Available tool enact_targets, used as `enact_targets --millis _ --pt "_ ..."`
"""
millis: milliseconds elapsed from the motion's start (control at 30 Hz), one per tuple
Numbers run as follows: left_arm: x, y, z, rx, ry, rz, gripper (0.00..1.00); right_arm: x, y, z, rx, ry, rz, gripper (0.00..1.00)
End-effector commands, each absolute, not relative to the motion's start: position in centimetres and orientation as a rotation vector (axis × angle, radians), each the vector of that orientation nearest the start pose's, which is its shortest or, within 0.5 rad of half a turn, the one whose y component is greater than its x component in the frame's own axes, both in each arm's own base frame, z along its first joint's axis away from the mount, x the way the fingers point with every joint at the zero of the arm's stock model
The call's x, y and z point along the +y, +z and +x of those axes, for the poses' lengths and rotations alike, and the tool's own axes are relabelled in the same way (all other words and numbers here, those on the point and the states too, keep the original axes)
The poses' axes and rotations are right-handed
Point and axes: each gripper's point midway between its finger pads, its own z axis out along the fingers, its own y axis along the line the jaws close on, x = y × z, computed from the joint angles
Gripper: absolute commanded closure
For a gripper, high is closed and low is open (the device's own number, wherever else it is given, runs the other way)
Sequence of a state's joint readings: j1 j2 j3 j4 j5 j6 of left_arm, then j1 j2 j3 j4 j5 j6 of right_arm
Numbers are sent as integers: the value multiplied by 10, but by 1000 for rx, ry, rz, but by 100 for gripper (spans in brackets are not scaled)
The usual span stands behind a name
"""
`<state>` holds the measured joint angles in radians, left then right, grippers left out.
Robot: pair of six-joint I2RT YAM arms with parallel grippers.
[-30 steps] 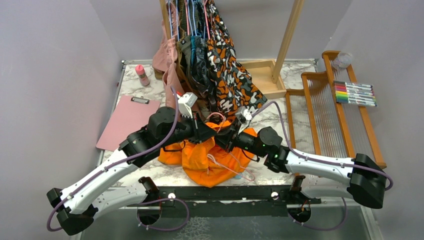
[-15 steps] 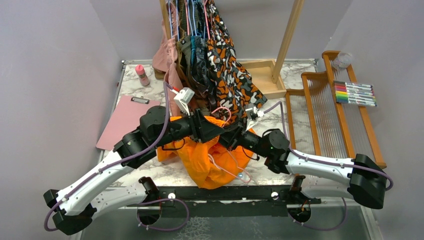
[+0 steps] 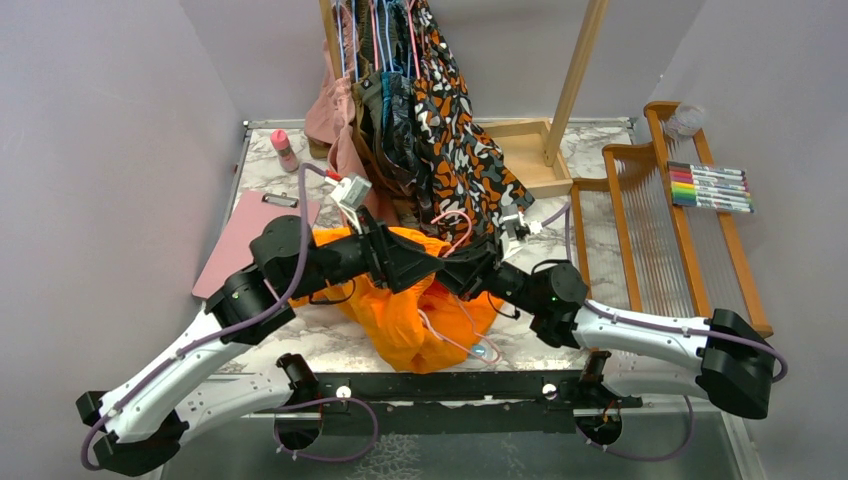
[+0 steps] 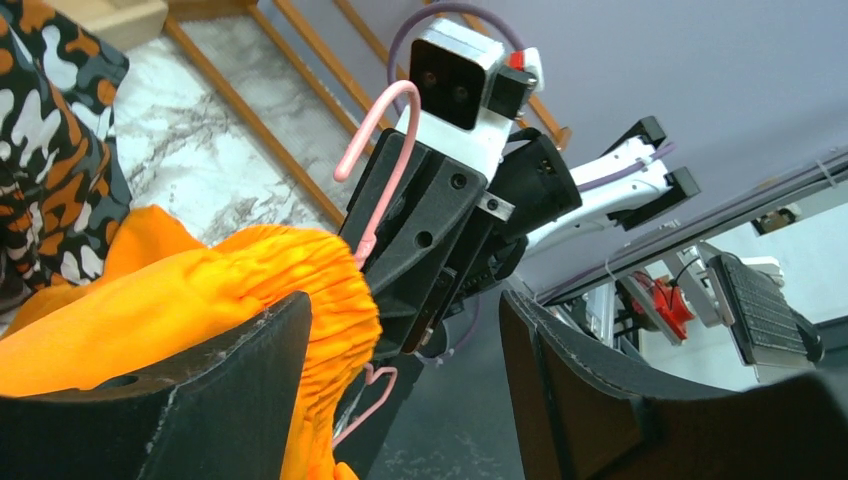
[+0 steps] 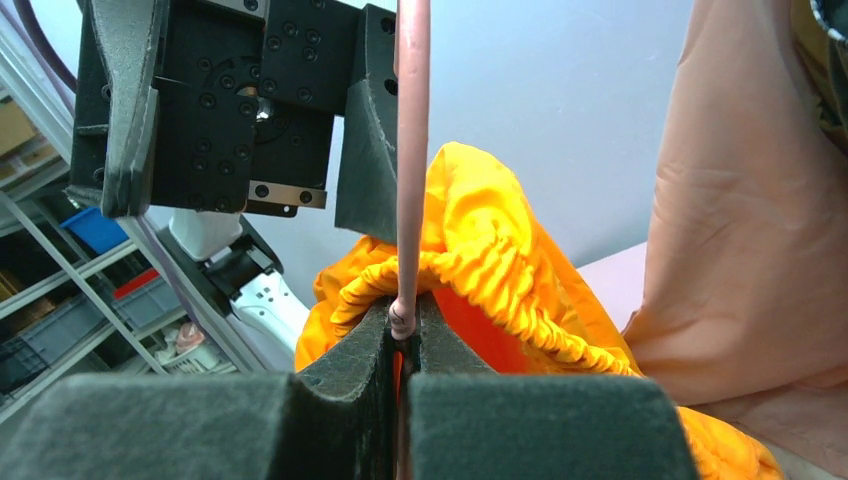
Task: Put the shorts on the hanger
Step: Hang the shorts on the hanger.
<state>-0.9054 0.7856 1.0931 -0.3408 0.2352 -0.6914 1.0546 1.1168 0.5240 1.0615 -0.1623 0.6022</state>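
Right wrist: right gripper (image 5: 405, 338) clamped on hanger (image 5: 411, 150) wire.
Waistband of shorts (image 5: 480, 262) bunched against it; left gripper (image 4: 405, 320) gapes, gripping nothing.

Thin woven cloth on the shorts (image 3: 405, 310), bright orange and matt, puckered into fine ripples along the elastic waistband. Smooth pink coating on the wire hanger (image 5: 411, 150), faintly shiny. Dark, matt, grainy facing on the pads (image 5: 340, 400) of the right hand (image 5: 403, 330); same rough black finish, flecked with lint, on the left hand (image 4: 400, 330). Hard black plastic with bare metal screws behind. Glossy white plastic shells on the arms (image 3: 190, 365). Polished marble-look worktop (image 3: 262, 170), white veined grey. Varnished wood on the rack (image 3: 737, 262) at the right edge. Matt pink clipboard (image 3: 250, 250), metal clip.
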Motion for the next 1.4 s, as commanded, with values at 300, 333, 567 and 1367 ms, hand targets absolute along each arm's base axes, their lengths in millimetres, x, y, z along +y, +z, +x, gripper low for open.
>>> enact_targets --millis 300,333,567,1367 --pt "-205 473 100 1401 -1318 392 22 316 399 116 942 1611 -400 99" --pt "-200 476 99 1384 -1305 385 22 314 401 116 936 1608 -397 99" --pt "-152 477 103 1308 -1126 296 27 295 412 112 917 1535 -401 99" --pt "-119 385 151 1464 -591 384 38 229 428 96 894 1359 -401 99"
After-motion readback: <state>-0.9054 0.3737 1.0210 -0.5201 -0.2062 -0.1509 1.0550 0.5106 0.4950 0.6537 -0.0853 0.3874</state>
